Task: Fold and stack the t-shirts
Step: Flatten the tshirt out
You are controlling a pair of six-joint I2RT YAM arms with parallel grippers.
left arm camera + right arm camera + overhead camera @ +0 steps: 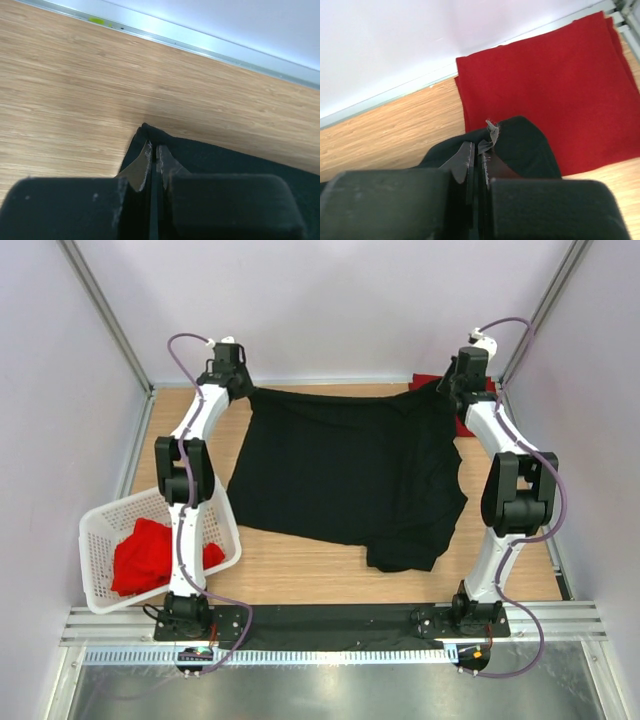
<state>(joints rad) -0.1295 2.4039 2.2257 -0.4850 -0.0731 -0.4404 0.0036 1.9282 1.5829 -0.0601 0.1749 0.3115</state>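
A black t-shirt (340, 465) lies spread across the middle of the table, its near right part rumpled. My left gripper (248, 390) is shut on its far left corner, and the wrist view shows the left gripper (155, 147) pinching that black cloth (225, 157) low over the wood. At the far right corner my right gripper (443, 392) is shut on the shirt too; in the wrist view the right gripper (479, 147) holds a hump of black fabric (525, 142). Just beyond it, a folded red t-shirt (545, 80) lies flat against the back wall.
A white lattice basket (100, 525) sits at the near left beside the left arm, with a crumpled red t-shirt (145, 555) inside. Cage walls and metal rails close the table at the back and sides. Bare wood shows along the near edge.
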